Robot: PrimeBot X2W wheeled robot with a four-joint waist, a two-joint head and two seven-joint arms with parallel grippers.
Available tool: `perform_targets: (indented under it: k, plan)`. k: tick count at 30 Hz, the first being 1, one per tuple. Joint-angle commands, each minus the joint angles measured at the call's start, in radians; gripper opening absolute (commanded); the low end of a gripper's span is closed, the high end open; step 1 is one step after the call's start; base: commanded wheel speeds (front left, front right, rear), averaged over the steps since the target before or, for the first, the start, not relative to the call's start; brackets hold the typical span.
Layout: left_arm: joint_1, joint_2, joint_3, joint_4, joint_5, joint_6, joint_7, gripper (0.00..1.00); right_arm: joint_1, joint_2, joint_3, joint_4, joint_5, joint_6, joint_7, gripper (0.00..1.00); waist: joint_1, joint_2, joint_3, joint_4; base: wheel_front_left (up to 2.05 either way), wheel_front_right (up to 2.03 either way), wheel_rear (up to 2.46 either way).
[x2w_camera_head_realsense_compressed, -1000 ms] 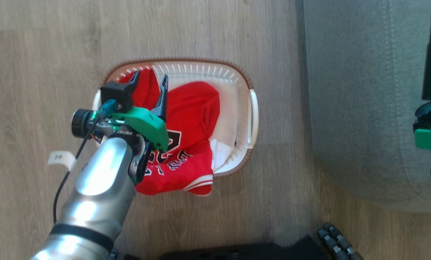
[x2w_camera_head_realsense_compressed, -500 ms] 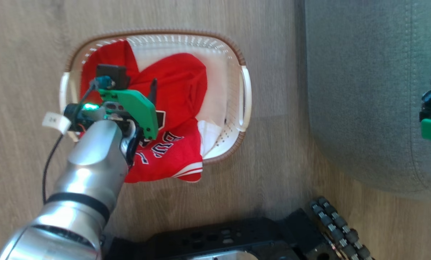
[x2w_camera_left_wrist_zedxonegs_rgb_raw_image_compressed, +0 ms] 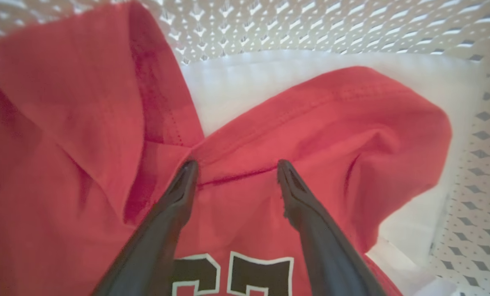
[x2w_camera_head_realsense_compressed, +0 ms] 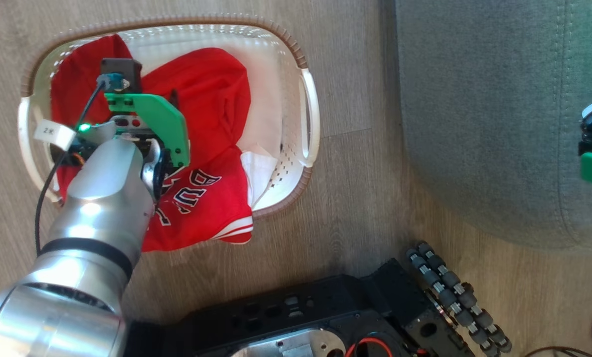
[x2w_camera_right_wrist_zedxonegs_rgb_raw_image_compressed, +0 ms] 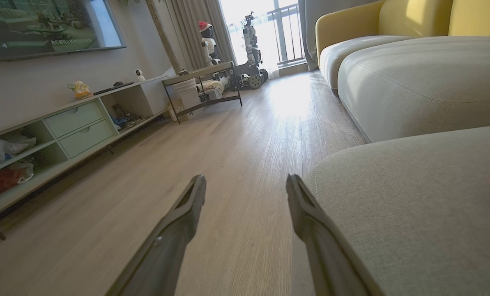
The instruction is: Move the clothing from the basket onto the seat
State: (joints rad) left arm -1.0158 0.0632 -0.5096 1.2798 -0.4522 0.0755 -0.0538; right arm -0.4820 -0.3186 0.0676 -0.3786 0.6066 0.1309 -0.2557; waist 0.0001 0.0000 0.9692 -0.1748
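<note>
Seen from the robot's base, the basket stands on the floor at ten o'clock and the seat at two o'clock. The clothing lies in the basket, spilling over its six o'clock rim. The left gripper is over the clothing.

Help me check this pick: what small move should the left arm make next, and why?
Probably close the left gripper on the clothing. Its open fingertips seem to press into the red fabric inside the basket, straddling a stitched fold, so cloth lies between them and nothing is gripped yet. Lifting toward the seat would follow.
</note>
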Motion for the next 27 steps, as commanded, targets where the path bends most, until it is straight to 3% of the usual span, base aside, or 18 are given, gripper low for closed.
perform_targets:
  k: [1, 10, 19, 20, 21, 22, 23, 27]
  plan:
    - [0.022, 0.030, 0.014, 0.000, -0.003, 0.015, 0.005, 1.00, 0.024, 0.000, 0.013, -0.039, -0.007, 0.000, -0.006, 1.00, -0.0001, 0.0000, 0.004, -0.006, 0.00, 0.00, 0.00]
    - [0.013, 0.065, -0.020, 0.008, 0.015, 0.029, 0.098, 1.00, 0.023, -0.005, 0.015, -0.046, -0.010, 0.000, -0.006, 1.00, -0.0001, 0.0000, 0.031, -0.020, 0.00, 0.00, 0.00]
    - [0.020, 0.056, -0.051, 0.010, 0.017, -0.004, 0.164, 1.00, 0.025, -0.016, 0.027, -0.043, -0.018, 0.000, -0.006, 1.00, -0.0001, 0.0000, 0.052, -0.021, 0.00, 0.00, 0.00]
    - [0.023, 0.054, -0.053, 0.010, 0.016, -0.005, 0.176, 0.80, 0.023, -0.016, 0.029, -0.042, -0.018, 0.000, -0.006, 1.00, -0.0001, 0.0000, 0.052, -0.020, 0.00, 0.00, 0.00]
    - [0.026, 0.052, -0.054, 0.010, 0.014, -0.007, 0.186, 0.46, 0.022, -0.017, 0.031, -0.042, -0.019, 0.000, -0.006, 1.00, -0.0001, 0.0000, 0.051, -0.020, 0.00, 0.00, 0.00]
    - [0.027, 0.051, -0.054, 0.011, 0.011, -0.009, 0.189, 0.20, 0.021, -0.018, 0.031, -0.041, -0.019, 0.000, -0.006, 1.00, -0.0001, 0.0000, 0.050, -0.019, 0.00, 0.00, 0.00]
    - [0.027, 0.051, -0.055, 0.011, 0.010, -0.009, 0.183, 0.00, 0.020, -0.019, 0.032, -0.040, -0.019, 0.000, -0.006, 1.00, -0.0001, 0.0000, 0.049, -0.019, 0.00, 0.00, 0.00]
    - [0.023, 0.050, -0.057, 0.011, 0.006, -0.015, 0.155, 0.00, 0.020, -0.019, 0.027, -0.037, -0.025, 0.000, -0.006, 1.00, -0.0001, 0.0000, 0.035, -0.010, 0.00, 0.00, 0.00]
